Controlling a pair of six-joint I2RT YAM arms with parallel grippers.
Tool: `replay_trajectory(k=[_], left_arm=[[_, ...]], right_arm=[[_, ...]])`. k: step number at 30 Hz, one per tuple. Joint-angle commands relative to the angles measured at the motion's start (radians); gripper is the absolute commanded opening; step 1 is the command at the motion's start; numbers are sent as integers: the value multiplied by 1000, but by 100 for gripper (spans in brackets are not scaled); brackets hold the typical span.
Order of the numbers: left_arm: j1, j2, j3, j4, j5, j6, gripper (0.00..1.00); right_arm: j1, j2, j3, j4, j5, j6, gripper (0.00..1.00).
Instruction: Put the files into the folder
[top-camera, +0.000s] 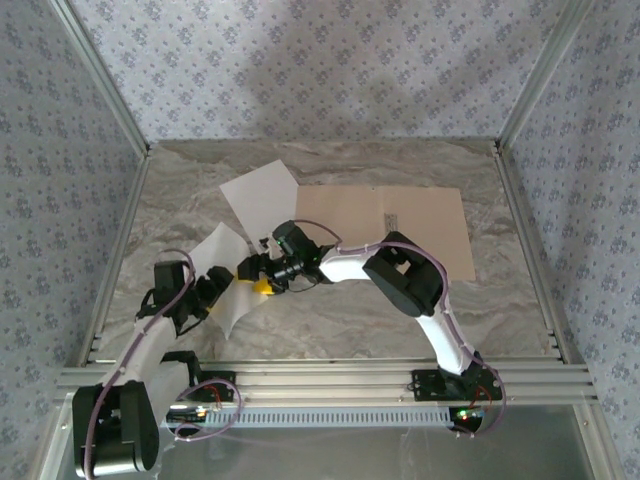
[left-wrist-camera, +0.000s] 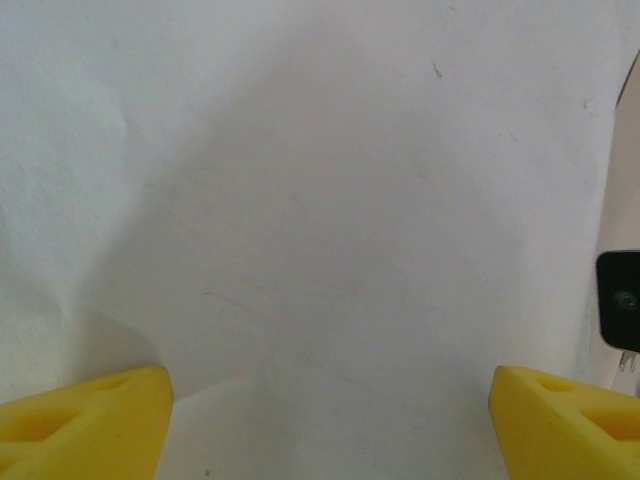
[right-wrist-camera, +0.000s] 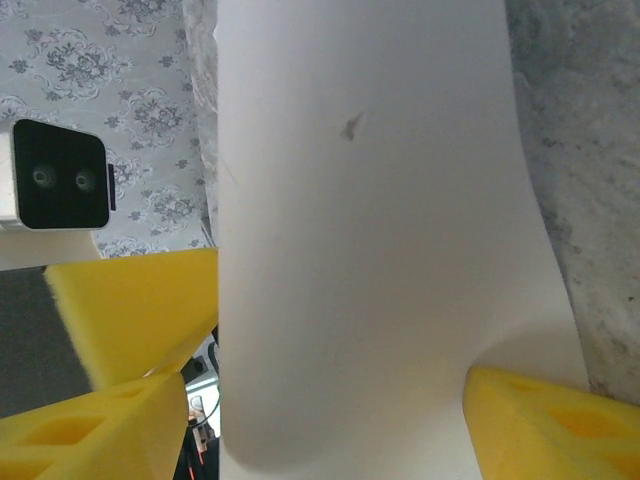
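Note:
The tan folder (top-camera: 400, 232) lies open and flat at the middle right of the table. One white file (top-camera: 258, 198) rests with its right edge on the folder's left side. A second white file (top-camera: 226, 262) stands curled up off the table between my two grippers. My left gripper (top-camera: 220, 292) faces this sheet (left-wrist-camera: 320, 200) with its yellow fingers (left-wrist-camera: 85, 420) wide apart, open (left-wrist-camera: 330, 425). My right gripper (top-camera: 256, 276) reaches in from the right. It is open (right-wrist-camera: 320, 430), and the curved sheet (right-wrist-camera: 370, 250) bulges between its fingertips (right-wrist-camera: 545, 425).
An aluminium frame (top-camera: 330, 378) runs along the table's near edge, and patterned walls close in the other sides. The left gripper's yellow finger (right-wrist-camera: 135, 310) and its wrist camera (right-wrist-camera: 60, 175) sit close beside my right gripper.

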Motion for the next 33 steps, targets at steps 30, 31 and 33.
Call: replay_trajectory(k=[30,31,33], left_arm=[[4,-237,278,-334,124,20,87],[5,-236,289,-335,137,16,87],[5,-239,315,-340,171,13,88]], right_arm=[[-49,-176,-52,30,-5,-7,32],[-56,-198,-62,30,-5,-10,32],[-71,-244,-81,24,-5,-16,32]])
